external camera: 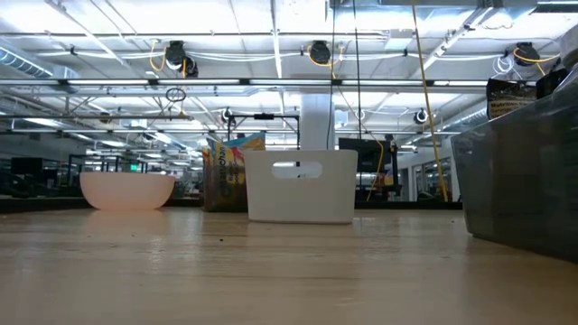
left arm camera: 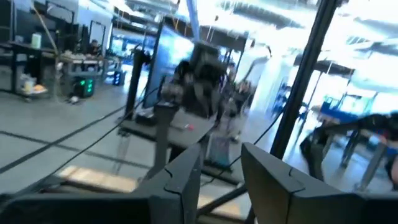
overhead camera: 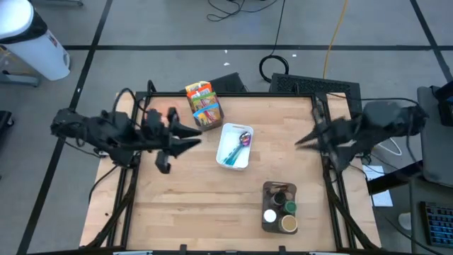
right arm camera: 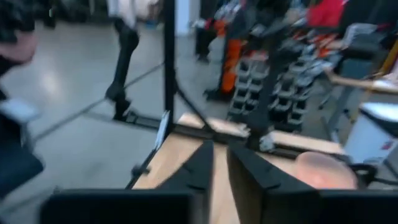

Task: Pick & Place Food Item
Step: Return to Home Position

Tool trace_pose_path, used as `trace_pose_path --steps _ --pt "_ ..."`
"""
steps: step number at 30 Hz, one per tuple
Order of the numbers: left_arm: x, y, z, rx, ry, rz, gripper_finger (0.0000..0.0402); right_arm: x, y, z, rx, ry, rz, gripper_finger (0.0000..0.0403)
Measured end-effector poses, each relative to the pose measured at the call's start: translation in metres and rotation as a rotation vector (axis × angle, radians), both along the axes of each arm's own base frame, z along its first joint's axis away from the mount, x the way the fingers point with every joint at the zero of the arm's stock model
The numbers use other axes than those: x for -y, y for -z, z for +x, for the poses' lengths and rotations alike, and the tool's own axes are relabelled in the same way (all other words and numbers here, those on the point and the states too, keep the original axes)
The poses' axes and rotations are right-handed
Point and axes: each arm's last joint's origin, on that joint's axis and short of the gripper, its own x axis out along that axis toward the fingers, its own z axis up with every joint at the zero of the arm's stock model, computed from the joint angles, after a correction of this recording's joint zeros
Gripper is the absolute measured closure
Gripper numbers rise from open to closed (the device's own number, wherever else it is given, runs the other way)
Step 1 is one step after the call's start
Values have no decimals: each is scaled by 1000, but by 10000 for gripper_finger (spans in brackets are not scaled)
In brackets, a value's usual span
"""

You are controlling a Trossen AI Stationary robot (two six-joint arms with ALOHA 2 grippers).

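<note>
Seasoning bottles stand in the black bin (overhead camera: 267, 190) at the near right of the desk (overhead camera: 184, 205), their caps up, among them a gold-capped bottle (overhead camera: 289, 224), a white-capped bottle (overhead camera: 270, 216) and a green-capped bottle (overhead camera: 289, 207). Neither pincer holds any of them.

The left pincer (overhead camera: 195, 138) hangs over the desk's left half, pointing right. Its 2 fingers stand moderately apart with nothing between them, and its own wrist view shows the same gap (left arm camera: 222, 149). The right pincer (overhead camera: 299, 142) hangs at the right edge of the desk, pointing left. Its fingers are nearly together, and only a narrow slit shows between them in the right wrist view (right arm camera: 221, 146); it too is empty.

Between the 2 pincers, near the desk's middle, sits a white bin (overhead camera: 249, 152) holding a spoon with a blue handle (overhead camera: 230, 153) and a purple bowl (overhead camera: 245, 138). Just beyond the left pincer, toward the far edge, a colourful snack bag (overhead camera: 203, 106) stands upright. A pink bowl (overhead camera: 172, 112) lies left of the bag, partly covered by the left arm. The black bin is well apart from both pincers.

From desk height, the bowl (external camera: 126, 191), the bag (external camera: 226, 171) and the white bin (external camera: 301, 185) stand in a row, with the black bin (external camera: 528, 181) looming at the right.
</note>
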Motion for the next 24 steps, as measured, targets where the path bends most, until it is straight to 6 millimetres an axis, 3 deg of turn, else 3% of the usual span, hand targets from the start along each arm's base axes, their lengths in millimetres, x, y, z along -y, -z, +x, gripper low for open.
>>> trace_pose_path --steps 3,7,10,18,24 --pt "-7 0 -18 -71 -29 29 285 18 -7 -23 72 58 25 395" --pt "-17 10 -44 -98 -73 24 286 35 -5 -52 165 146 48 387" --pt "-26 28 -67 -15 -92 8 286 43 6 -70 236 237 64 395" --pt "-45 100 -117 230 -110 -65 286 48 64 -83 306 314 143 402" --pt "-54 140 -128 214 -146 -76 286 50 113 -83 299 347 224 402"
